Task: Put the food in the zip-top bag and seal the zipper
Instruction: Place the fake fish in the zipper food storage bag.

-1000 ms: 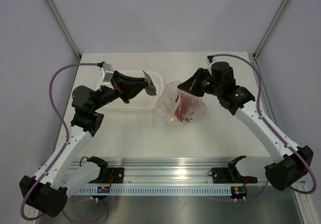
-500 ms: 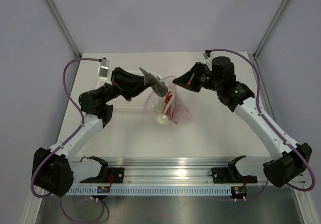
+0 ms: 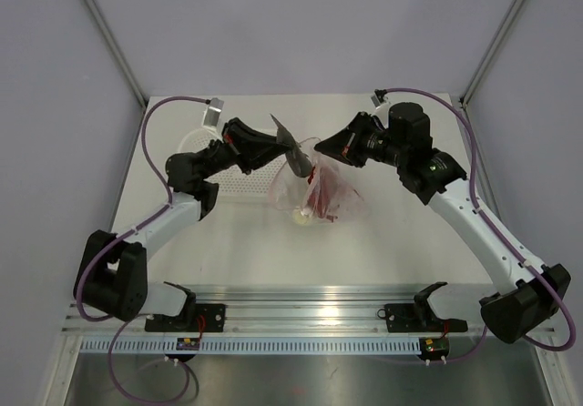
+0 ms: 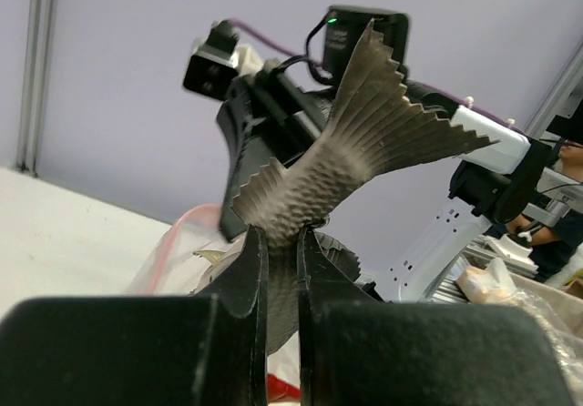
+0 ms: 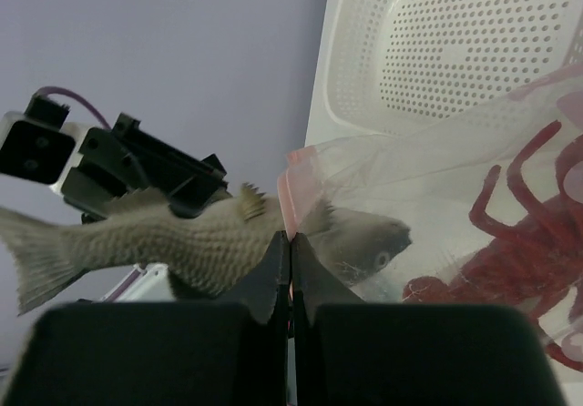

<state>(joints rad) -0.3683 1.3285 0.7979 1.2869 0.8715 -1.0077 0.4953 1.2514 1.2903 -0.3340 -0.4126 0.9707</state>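
The left gripper (image 4: 282, 242) is clenched on the grey fish (image 4: 355, 147), its two fingers pressed against the body just below the tail, which fans upward. The fish is held over the table (image 3: 383, 251), at the basket's right edge, and reaches across to the bag (image 5: 437, 178). Seen from the right wrist, its head lies inside the bag's mouth, visible through the clear plastic, while the body and tail stick out. The right gripper (image 5: 290, 247) is pinched tight on the rim of the bag at the zipper (image 5: 283, 201), holding that edge up so the mouth gapes toward the fish. The red lobster (image 5: 510, 242) lies inside the bag. A small pale round piece (image 3: 298, 213) shows at the bag's lower edge, near the table.
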